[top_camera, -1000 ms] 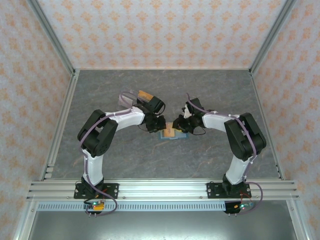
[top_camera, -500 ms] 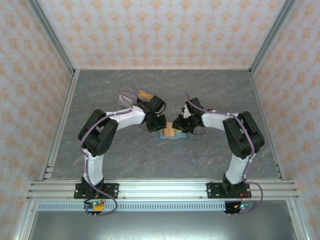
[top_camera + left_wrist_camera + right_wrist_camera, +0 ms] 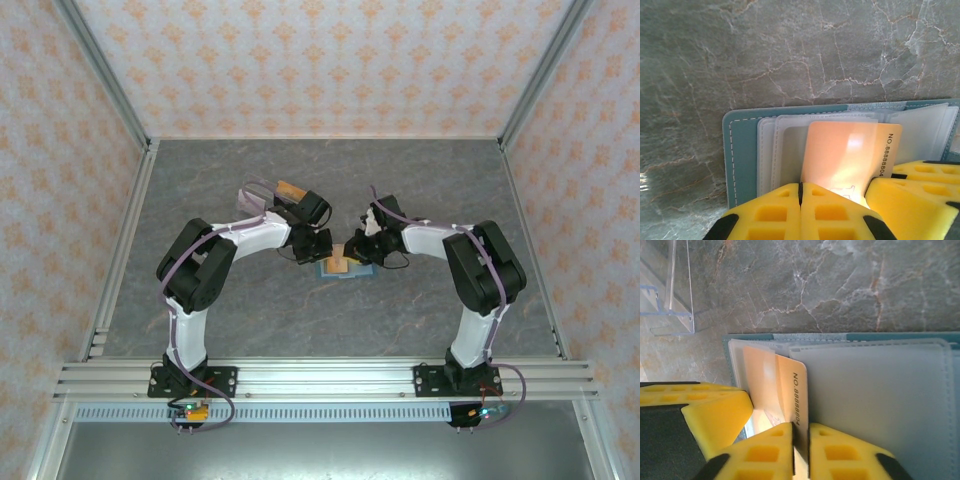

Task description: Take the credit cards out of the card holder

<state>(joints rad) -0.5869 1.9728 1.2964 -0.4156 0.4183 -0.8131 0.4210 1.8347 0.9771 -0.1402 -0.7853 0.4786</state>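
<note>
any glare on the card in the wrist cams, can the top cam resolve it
Left wrist: a bright glare patch washes out the lower part of the orange card, though its printed number is legible. Right wrist: similar glare low on the card, number readable. Top external: even light, but the card is just a tiny orange patch on the card holder.

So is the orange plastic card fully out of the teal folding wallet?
No, the orange plastic card lies partly tucked under a translucent sleeve of the open teal folding wallet.
</note>
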